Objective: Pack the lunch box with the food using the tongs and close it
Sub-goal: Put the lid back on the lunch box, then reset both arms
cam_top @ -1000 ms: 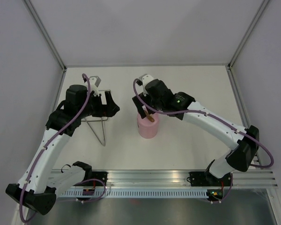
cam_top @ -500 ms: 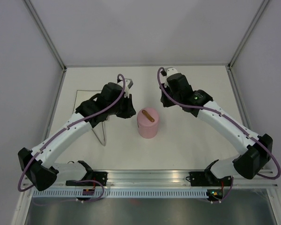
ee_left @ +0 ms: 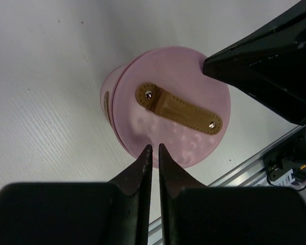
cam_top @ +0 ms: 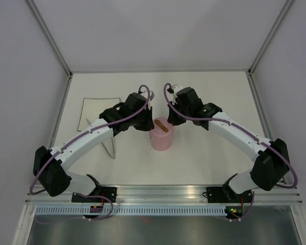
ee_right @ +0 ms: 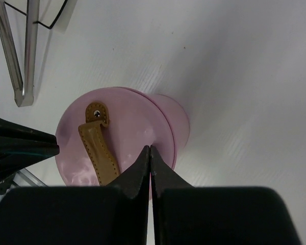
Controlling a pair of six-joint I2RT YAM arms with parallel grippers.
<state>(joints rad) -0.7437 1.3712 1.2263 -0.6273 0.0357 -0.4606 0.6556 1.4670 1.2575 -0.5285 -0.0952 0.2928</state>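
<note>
Pink cylindrical lunch box (cam_top: 161, 143) stands upright about the middle of the white worktop (cam_top: 209, 97), with a pincer at each side of its top. The left gripper (ee_left: 153, 150) has its two black fingers drawn together with only a sliver between them and nothing caught there; its tips sit over the rim of the round pink lid (ee_left: 178, 71), though I cannot tell whether they touch it. The right gripper (ee_right: 150, 150) is pinched fully closed, also empty, its point over the opposite edge of the same lid. The lid is seated on the box, level, and the small brown leather strap handle (ee_left: 178, 108) lies flat across its top, riveted at both ends. Further out, towards the left edge of the worktop, the long slim silver metal tongs (ee_right: 30, 46) lie flat, apart from the box, their joined end pointing to the near edge and their arms running partly under the left arm. Beyond them, nearer the far left corner, a flat cream board with a thin black edge lies on the worktop.
</note>
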